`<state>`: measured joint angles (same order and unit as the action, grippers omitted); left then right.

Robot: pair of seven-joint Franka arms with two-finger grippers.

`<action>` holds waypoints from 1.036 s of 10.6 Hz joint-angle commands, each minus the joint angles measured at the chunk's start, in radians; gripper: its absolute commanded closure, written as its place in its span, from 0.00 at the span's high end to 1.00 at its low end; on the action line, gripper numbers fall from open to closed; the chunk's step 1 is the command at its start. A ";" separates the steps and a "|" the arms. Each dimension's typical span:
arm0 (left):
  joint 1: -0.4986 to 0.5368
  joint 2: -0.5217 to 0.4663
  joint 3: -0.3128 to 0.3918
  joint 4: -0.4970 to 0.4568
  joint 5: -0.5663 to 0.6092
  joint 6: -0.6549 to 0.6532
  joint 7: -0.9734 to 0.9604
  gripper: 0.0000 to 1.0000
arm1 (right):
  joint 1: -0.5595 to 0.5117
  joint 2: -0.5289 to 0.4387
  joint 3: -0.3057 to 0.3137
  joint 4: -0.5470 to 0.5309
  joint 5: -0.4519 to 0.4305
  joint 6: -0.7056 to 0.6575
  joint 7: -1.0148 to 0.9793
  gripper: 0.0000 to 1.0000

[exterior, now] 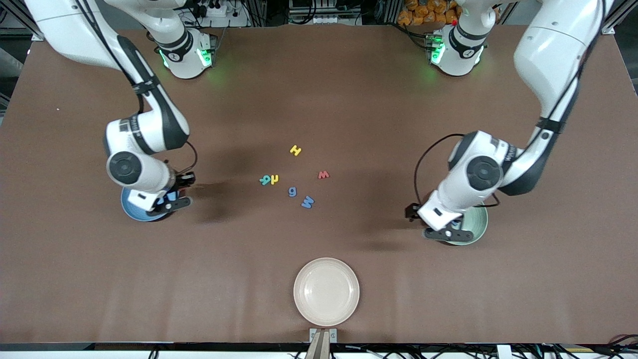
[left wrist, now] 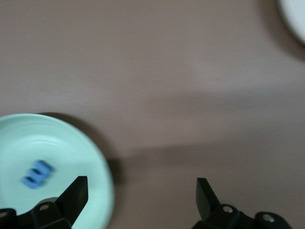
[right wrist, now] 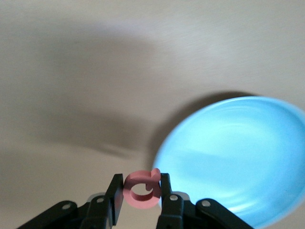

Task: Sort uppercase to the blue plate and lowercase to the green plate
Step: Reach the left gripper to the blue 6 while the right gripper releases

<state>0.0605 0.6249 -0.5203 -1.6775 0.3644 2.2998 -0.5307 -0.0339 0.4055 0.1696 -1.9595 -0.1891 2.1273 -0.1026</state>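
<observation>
The right gripper [right wrist: 140, 198], fingers clamped on the red Q [right wrist: 141, 189], hovered at the blue plate [right wrist: 238, 157] edge, needing release inside it, while the left gripper [left wrist: 140, 200], fingers apart, moved away from the green plate [left wrist: 71, 143].

Bare table [exterior: 319, 89] rings the letter cluster [exterior: 294, 179], where the yellow h [exterior: 274, 179] seemingly touches the teal R [exterior: 265, 180].

A round, shallow cream plate [exterior: 326, 291] sits on a brown surface [exterior: 319, 99], near the edge closest to the front camera and about midway between the two ends. A small metal bracket [exterior: 323, 335] sits just beside it at that edge.
</observation>
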 commanded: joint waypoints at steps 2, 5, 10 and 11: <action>-0.190 0.009 0.017 0.077 0.002 -0.049 -0.242 1.00 | -0.018 0.045 -0.120 0.031 -0.021 0.058 -0.269 0.25; -0.310 0.056 0.025 0.165 0.005 -0.049 -0.389 1.00 | -0.056 0.098 -0.156 0.030 -0.007 0.126 -0.374 0.17; -0.555 0.145 0.152 0.286 0.001 -0.048 -0.534 1.00 | -0.061 0.111 -0.156 0.025 0.019 0.120 -0.365 0.57; -0.617 0.156 0.211 0.307 -0.008 -0.048 -0.545 1.00 | -0.061 0.111 -0.156 0.025 0.019 0.115 -0.364 0.59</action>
<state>-0.4713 0.7358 -0.3831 -1.4542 0.3640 2.2721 -1.0468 -0.0871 0.5121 0.0066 -1.9439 -0.1825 2.2537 -0.4603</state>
